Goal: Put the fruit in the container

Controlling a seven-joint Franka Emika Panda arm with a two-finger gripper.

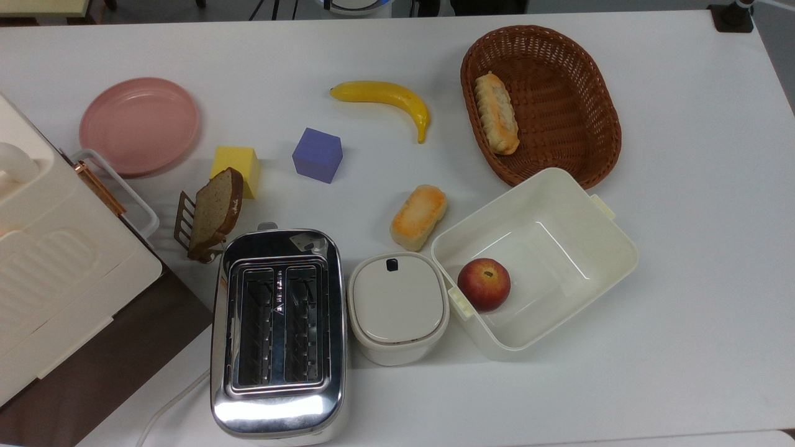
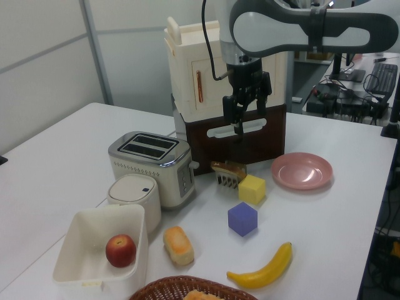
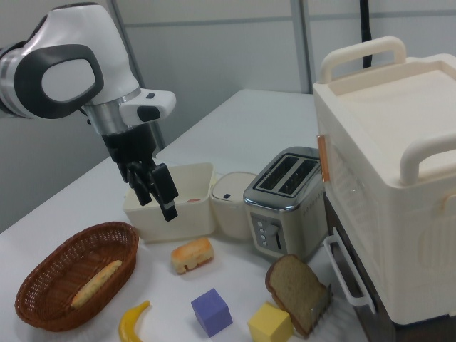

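Gripper [image 2: 245, 117] hangs high above the surface [image 1: 683, 186], fingers parted, holding nothing; in the left view it sits in front of the cream cabinet [image 2: 215, 69]. Fruit [image 1: 484, 284] rests inside the container [image 1: 612, 245], at about 8 o'clock on its floor in the top view, close to the wall beside the white lidded pot [image 1: 397, 307]. Wicker basket [image 1: 584, 124] touches the container's rim at 12 o'clock.
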